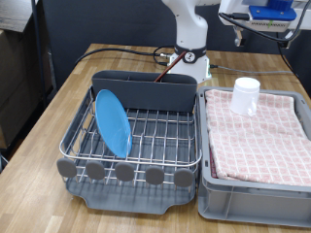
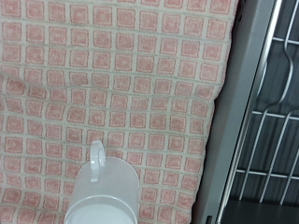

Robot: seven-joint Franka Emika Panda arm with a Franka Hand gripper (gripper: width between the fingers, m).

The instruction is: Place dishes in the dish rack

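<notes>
The light-blue plate (image 1: 112,121) stands on edge in the wire dish rack (image 1: 155,131), at the exterior view's left side of it. The white mug (image 1: 246,95) stands upside down on the pink checked cloth (image 1: 258,131) in the grey crate. It also shows in the wrist view (image 2: 103,191), seen from above with its handle (image 2: 96,149) pointing over the cloth (image 2: 121,84). The wooden spoon stands in the dark grey caddy. The arm's base (image 1: 190,39) rises at the back and runs out of frame. The gripper shows at the exterior view's top right.
The dark grey caddy (image 1: 146,89) stands along the rack's far side and grey discs (image 1: 124,173) line its near edge. The grey crate (image 1: 255,184) sits right beside the rack; its rim (image 2: 234,121) and rack wires (image 2: 276,121) show in the wrist view. Cables (image 1: 126,50) lie behind.
</notes>
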